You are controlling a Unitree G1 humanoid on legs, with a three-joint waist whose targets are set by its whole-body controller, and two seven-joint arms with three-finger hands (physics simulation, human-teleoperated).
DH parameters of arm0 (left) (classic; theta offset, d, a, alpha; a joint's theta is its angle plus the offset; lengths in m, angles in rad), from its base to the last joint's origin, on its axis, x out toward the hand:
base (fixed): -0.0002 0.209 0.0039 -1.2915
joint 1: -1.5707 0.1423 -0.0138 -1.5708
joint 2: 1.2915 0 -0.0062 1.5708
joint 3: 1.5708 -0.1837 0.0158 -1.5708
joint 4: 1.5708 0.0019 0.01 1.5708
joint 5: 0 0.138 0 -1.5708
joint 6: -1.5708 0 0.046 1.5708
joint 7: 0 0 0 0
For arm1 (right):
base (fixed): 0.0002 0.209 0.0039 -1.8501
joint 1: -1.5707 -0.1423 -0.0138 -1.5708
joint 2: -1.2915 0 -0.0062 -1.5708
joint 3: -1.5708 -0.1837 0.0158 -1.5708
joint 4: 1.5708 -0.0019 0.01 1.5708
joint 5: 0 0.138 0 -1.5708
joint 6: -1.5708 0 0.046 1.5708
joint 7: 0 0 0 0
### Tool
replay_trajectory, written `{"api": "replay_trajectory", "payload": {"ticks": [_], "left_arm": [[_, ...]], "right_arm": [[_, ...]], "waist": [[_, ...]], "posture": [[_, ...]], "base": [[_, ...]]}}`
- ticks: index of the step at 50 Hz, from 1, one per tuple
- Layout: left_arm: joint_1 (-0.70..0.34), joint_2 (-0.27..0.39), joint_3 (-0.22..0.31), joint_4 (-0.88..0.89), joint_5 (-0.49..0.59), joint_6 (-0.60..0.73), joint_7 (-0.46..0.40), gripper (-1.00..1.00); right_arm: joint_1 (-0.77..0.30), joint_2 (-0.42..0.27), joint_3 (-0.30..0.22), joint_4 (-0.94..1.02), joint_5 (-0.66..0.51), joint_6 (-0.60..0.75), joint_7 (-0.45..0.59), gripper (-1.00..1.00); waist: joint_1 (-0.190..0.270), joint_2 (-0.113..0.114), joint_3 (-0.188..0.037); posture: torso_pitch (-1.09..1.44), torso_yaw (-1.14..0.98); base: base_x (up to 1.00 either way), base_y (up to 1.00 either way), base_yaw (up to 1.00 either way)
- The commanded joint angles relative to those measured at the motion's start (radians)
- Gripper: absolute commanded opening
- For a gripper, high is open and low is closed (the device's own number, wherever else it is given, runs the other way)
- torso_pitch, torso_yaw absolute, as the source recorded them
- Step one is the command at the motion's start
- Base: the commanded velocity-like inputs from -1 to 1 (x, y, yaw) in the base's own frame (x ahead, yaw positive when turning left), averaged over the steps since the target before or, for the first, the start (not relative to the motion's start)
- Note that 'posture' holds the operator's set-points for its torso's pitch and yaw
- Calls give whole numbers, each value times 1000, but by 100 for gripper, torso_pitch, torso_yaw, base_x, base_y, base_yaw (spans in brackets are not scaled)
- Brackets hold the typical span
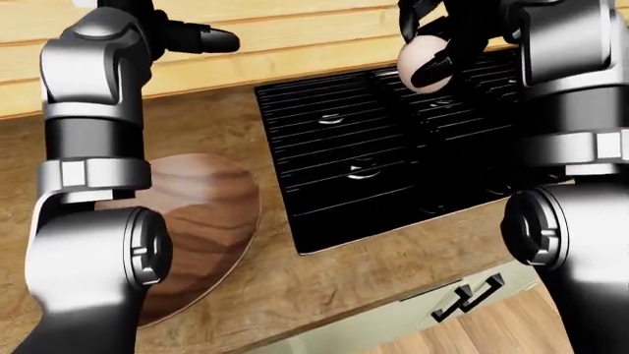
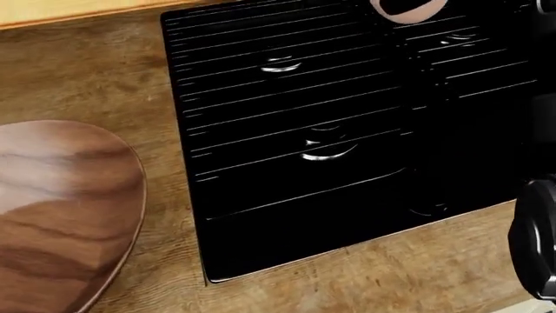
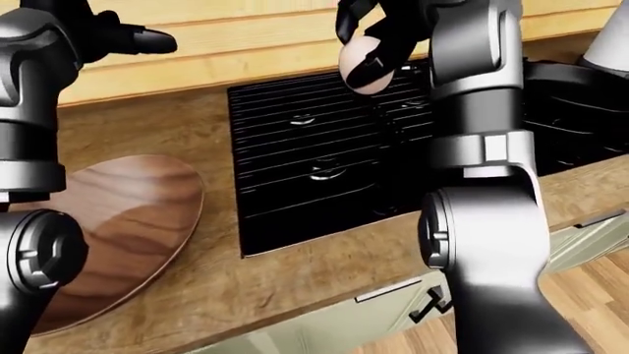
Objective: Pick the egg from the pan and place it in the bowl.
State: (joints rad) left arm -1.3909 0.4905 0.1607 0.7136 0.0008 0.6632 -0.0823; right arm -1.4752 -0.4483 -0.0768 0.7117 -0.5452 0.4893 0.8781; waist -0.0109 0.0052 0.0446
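My right hand (image 3: 378,40) pinches the egg (image 3: 360,60) above the black stove's (image 1: 383,155) far edge. My left hand (image 1: 192,35) hovers left of the stove, fingers spread. The wooden bowl (image 2: 60,202) rests on the counter (image 2: 96,72), left of the stove.

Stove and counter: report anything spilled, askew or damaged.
Nothing stands out. The egg is whole, gripped in the right hand above the black stove. The wooden bowl sits on the counter left of the stove, with no spill visible. The left hand holds nothing.
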Motion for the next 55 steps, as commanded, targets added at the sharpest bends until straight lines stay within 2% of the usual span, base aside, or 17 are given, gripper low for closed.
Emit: {"api": "replay_trajectory", "payload": {"ticks": [1,5,8,9,14,15,20,28,29,31,38,42,46,47,50,52,55], "left_arm": [[-45,18,7,-34,4,-28,6,100],[-48,19,7,-26,5,-31,7,100],[-48,18,6,-24,6,-33,7,100],[-48,18,6,-22,6,-34,7,100],[-43,17,7,-36,6,-24,8,100],[-41,16,7,-44,5,-20,8,100],[-40,18,8,-41,5,-23,9,100],[-48,21,8,-23,5,-33,9,100],[-48,21,9,-23,5,-32,9,100],[-49,21,8,-22,5,-32,9,100],[-50,24,9,-30,3,-26,8,100],[-49,23,7,-35,4,-22,8,100],[-50,23,8,-30,5,-26,8,100],[-50,23,8,-31,5,-26,8,100],[-49,24,8,-32,5,-24,7,100],[-50,25,9,-32,5,-23,7,100],[-52,25,9,-35,5,-21,7,100]], "right_arm": [[-54,-11,-6,-23,4,-14,-17,-100],[-59,-11,1,-11,0,-18,-23,-100],[-63,-11,4,-7,-2,-28,-26,-100],[-67,-9,-2,-4,3,-31,-31,-100],[-40,-12,25,-35,-35,-50,-20,-100],[-42,-12,22,-25,-41,-51,-24,-100],[-59,-17,9,26,-63,-68,-93,-100],[-62,-17,-1,12,-42,-79,-72,-100],[-63,-16,-3,12,-38,-80,-70,-100],[-58,-14,3,7,-44,-83,-72,-100],[-60,-15,2,6,-47,-75,-68,-100],[-63,-14,1,8,-46,-67,-64,-100],[-69,-12,2,16,-43,-67,-62,-100],[-69,-11,3,16,-43,-68,-61,-100],[-70,-11,3,16,-44,-69,-62,-100],[-71,-9,3,8,-44,-71,-61,-100],[-68,-9,3,5,-43,-70,-60,-100]], "waist": [[8,-36,-46],[11,-68,-66],[10,-52,-57],[15,-65,-26],[-21,74,16],[-17,27,12],[5,-24,-9],[29,14,-30],[2,19,-8],[-11,58,-29],[-8,26,-36],[35,-43,-35],[51,127,-30],[49,139,-40],[53,77,-54],[21,3,-1],[27,-25,27]], "posture": [[0,0],[0,0],[0,0],[0,0],[0,0],[0,0],[0,0],[0,0],[0,0],[0,0],[0,0],[0,0],[0,0],[0,0],[0,0],[0,0],[0,0]], "base": [[0,89,0],[0,100,0],[0,100,0],[0,0,0],[0,0,0],[0,0,0],[0,0,0],[0,0,32],[0,0,0],[0,0,0],[0,4,0],[0,50,25],[0,0,100],[0,0,100],[0,0,100],[0,50,0],[0,0,0]]}}
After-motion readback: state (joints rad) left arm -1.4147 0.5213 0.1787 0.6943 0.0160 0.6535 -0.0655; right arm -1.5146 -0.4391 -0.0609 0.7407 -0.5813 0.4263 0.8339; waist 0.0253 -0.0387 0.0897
